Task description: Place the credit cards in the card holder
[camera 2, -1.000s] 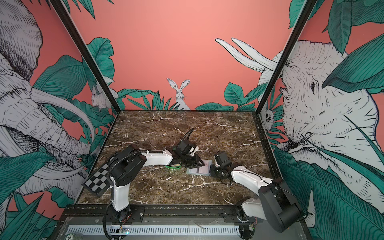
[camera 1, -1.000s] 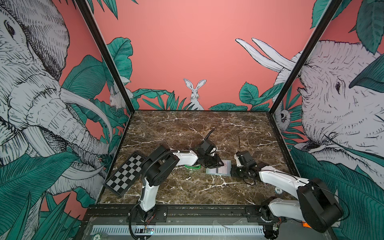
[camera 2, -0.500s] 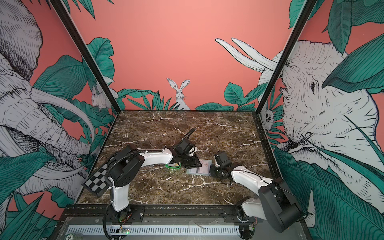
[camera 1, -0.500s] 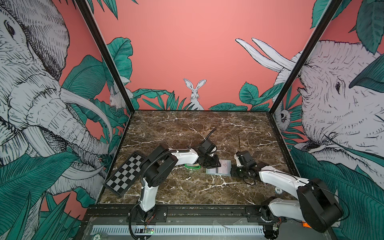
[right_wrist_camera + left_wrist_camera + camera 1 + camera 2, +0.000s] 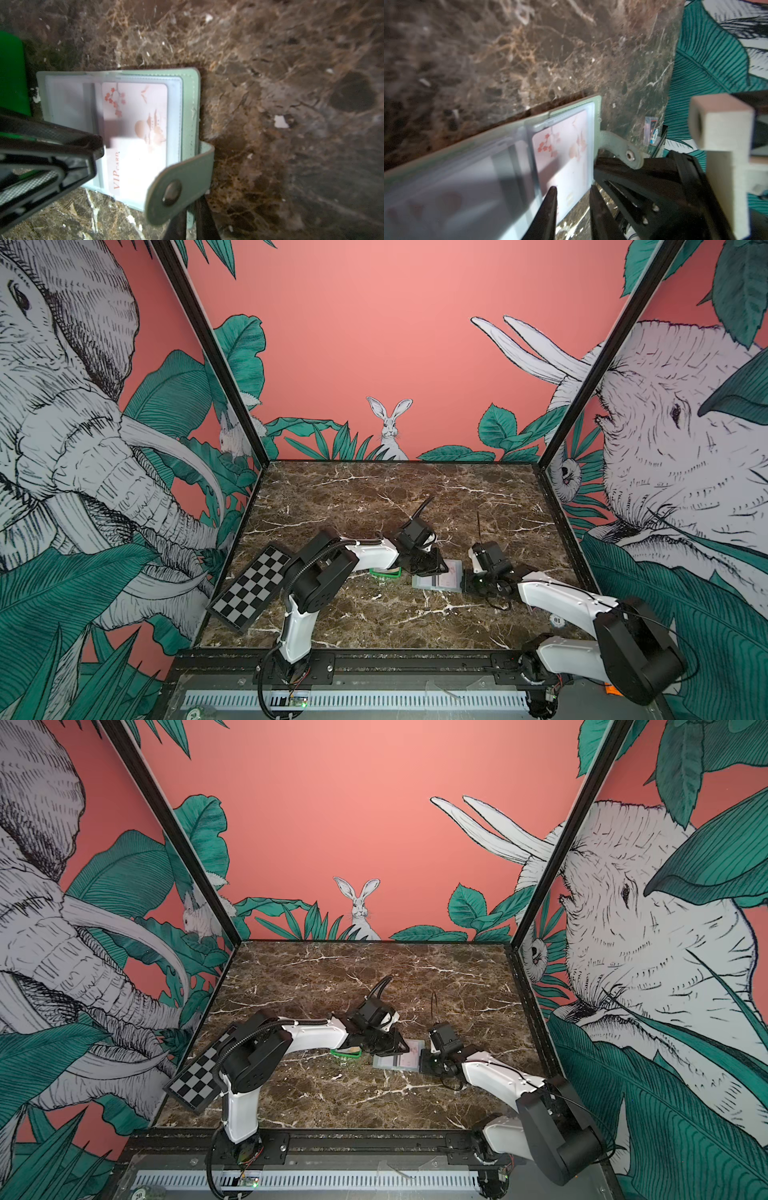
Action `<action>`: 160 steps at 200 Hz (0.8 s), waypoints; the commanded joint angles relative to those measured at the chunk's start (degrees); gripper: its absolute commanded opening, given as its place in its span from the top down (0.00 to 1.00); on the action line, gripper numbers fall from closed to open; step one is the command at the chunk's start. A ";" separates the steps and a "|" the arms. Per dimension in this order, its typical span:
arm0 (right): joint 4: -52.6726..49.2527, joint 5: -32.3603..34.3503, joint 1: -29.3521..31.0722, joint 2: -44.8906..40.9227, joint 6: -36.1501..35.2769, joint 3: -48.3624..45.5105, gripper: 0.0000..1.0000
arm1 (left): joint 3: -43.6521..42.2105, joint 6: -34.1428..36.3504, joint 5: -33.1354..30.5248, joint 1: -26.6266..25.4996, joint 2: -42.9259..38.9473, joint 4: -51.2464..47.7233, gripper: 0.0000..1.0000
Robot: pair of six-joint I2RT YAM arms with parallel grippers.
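Note:
The pale green card holder [image 5: 436,581] [image 5: 395,1060] lies open on the marble between both grippers. A pink-white credit card [image 5: 135,124] [image 5: 562,149] marked VIP sits in its clear sleeve, one end reaching the sleeve's mouth. My left gripper [image 5: 572,187] [image 5: 441,571] stands narrowly open at that end, one finger [image 5: 91,149] on the card, the other beside the holder's edge. My right gripper [image 5: 192,209] [image 5: 465,583] is shut on the holder's cover edge under the snap tab [image 5: 172,193], which curls up over the fingers.
A bright green tray [image 5: 384,572] [image 5: 10,72] lies just left of the holder, under the left arm, with something tan in it. A checkerboard plate [image 5: 253,589] leans at the table's left edge. Walls close in the table at the back and both sides.

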 commanded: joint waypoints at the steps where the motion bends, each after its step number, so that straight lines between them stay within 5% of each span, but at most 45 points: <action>1: -2.98 0.37 0.05 -0.50 -0.38 -0.24 0.88 | -0.60 -1.78 2.40 -0.42 0.13 5.04 0.72; 160: -5.96 -0.64 0.27 -9.77 0.42 0.58 0.87 | -14.30 5.22 -11.86 -0.08 -19.38 -10.29 0.61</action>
